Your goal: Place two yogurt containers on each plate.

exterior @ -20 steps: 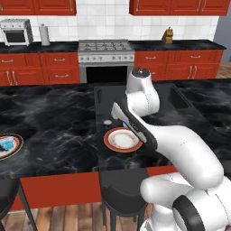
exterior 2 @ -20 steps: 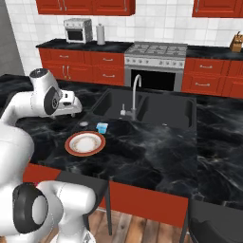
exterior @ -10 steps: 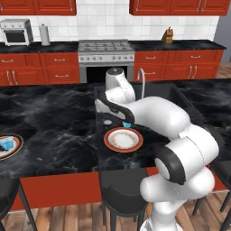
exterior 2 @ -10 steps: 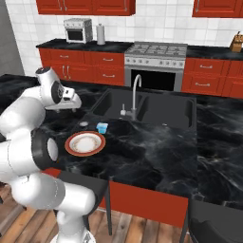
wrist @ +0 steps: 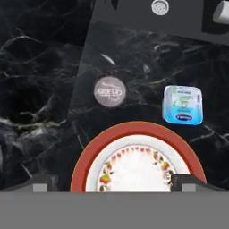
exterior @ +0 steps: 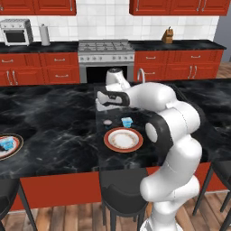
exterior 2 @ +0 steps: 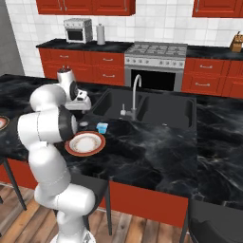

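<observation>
In the hand view a red-rimmed plate [wrist: 138, 163] with a pale centre lies bare right below my open gripper [wrist: 114, 183], fingertips [wrist: 42, 184] wide apart and empty. Beyond it on the black counter sit a dark round yogurt tub [wrist: 109, 91] and a light blue yogurt tub [wrist: 182, 104], both off the plate. The left base view shows the gripper [exterior: 100, 103] hovering above the counter behind this plate [exterior: 123, 139], near the dark tub [exterior: 107, 122] and the blue tub [exterior: 127, 122]. A second plate [exterior: 13, 149] at the far left carries light blue yogurt [exterior: 5, 143]; how many tubs I cannot tell.
A sunken double sink [exterior 2: 156, 109] with a faucet [exterior 2: 135, 90] lies just behind the two loose tubs; its drain [wrist: 158, 6] is visible in the hand view. A dark stool [exterior: 122, 185] stands under the island's front edge. Stove and red cabinets line the far wall.
The arm has swung and folded over to the left. The hand has come down and forward, from high above the near side to above the counter behind the near plate. Tubs and plates have not moved.
</observation>
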